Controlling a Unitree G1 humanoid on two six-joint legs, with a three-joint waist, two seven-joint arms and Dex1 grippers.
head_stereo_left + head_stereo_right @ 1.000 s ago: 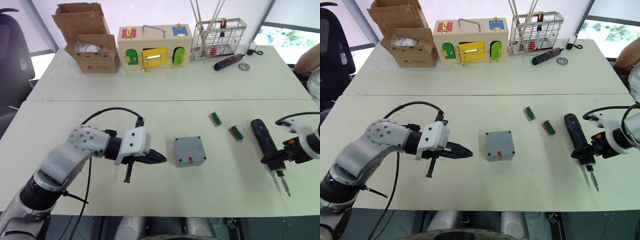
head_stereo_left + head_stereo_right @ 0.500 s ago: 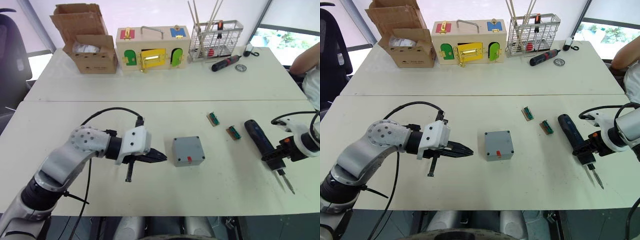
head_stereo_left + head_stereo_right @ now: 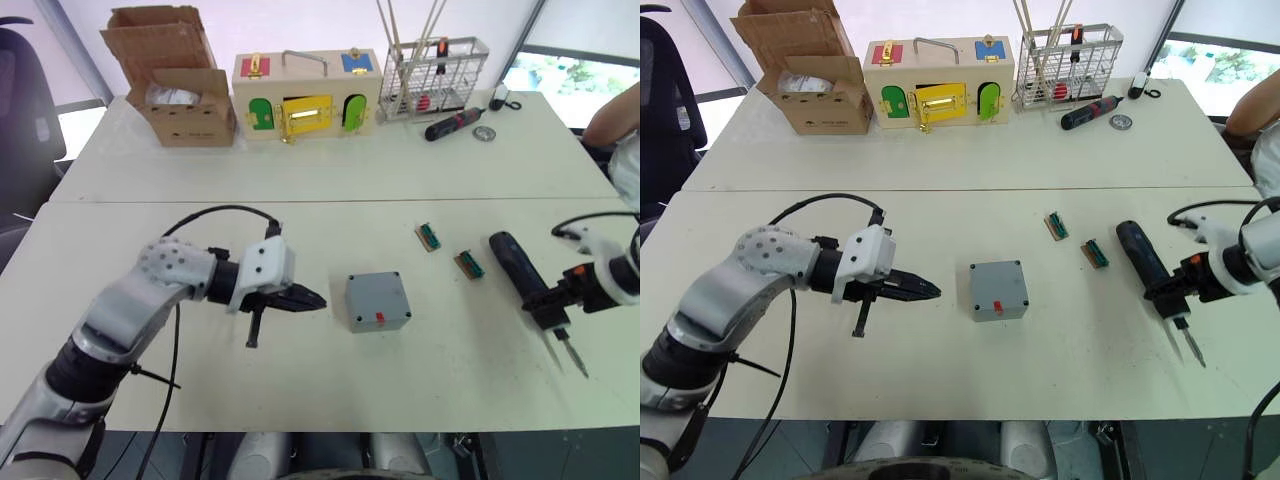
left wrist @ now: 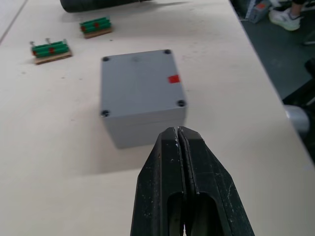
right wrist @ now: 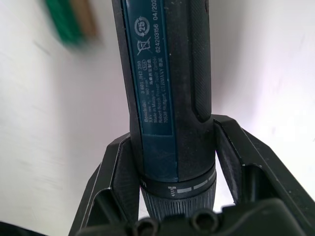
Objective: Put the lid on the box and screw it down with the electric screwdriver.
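On the near white table [image 3: 420, 385], the small grey square plastic box [image 3: 378, 301] sits at the centre with its flat grey plastic lid [image 4: 140, 81] already seated on top; four corner screw heads and a red mark on the side are visible.

Left gripper [image 3: 312, 300]: the two black fingers are pressed together and hold nothing. The fingertips point at the box from its left side, near it but not touching.

Right gripper [image 3: 1168, 293]: the fingers are clamped around the thick dark blue-black cylindrical electric screwdriver [image 3: 520, 275] close to its collar. The thin metal bit [image 3: 568, 354] points toward the robot and down to the table surface; the handle end lies away from the robot.

Key relation: the box lies well to the left of the screwdriver, and the tool's long axis runs roughly near-to-far, almost flat over the table. By judgement, the tool must be tipped upright and carried leftward before the bit can meet a corner screw. The left gripper is the nearer one to the box and is placed to steady it.

Between box and screwdriver lie two small green terminal blocks on brown bases [image 3: 430, 237].

On the far table stand a brown cardboard box [image 3: 180, 90], a wooden box with coloured doors [image 3: 306, 95], a wire basket [image 3: 440, 75] and a smaller red-and-black screwdriver [image 3: 456, 123].
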